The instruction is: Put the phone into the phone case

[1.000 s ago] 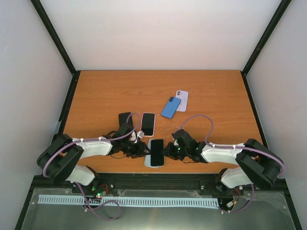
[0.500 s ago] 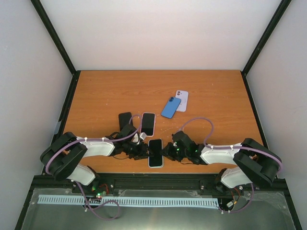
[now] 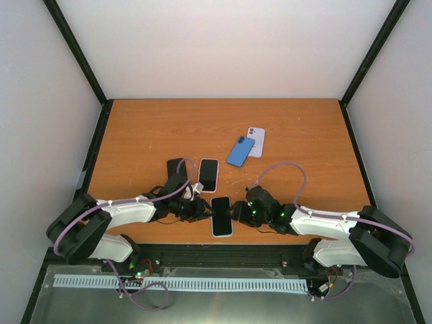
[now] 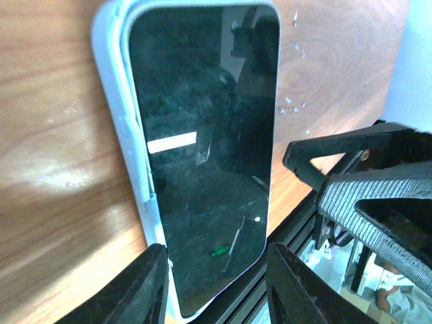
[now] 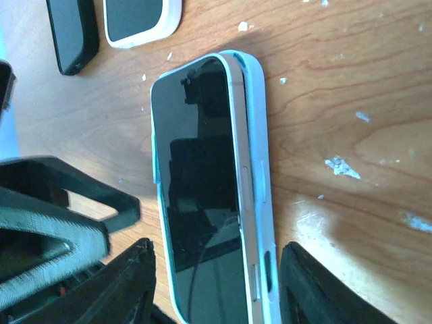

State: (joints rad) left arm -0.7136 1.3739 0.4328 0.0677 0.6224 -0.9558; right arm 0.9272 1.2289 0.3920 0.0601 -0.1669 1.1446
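Note:
The phone (image 3: 221,215), black screen up, lies partly in the pale blue phone case (image 3: 228,233) near the table's front edge. Its right long edge (image 5: 244,202) stands proud of the phone case (image 5: 262,169). On the other side the phone case (image 4: 111,121) shows as a strip beside the phone (image 4: 202,155). My left gripper (image 3: 201,210) sits at the phone's left side and my right gripper (image 3: 237,213) at its right. Each wrist view shows its own gripper, left (image 4: 216,287) and right (image 5: 216,287), open, with fingers framing the phone's near end.
A white-cased phone (image 3: 208,175) and a black phone (image 3: 177,167) lie just behind my left gripper. Farther back lie a blue phone (image 3: 239,151) and a pale lilac one (image 3: 256,141). A black rail (image 3: 223,251) runs along the front edge of the table (image 3: 148,128).
My right gripper's jaws have opened. The phone sits deeper in the case, so less pale blue shows around it, and it has shifted slightly right. Both arms have risen slightly.

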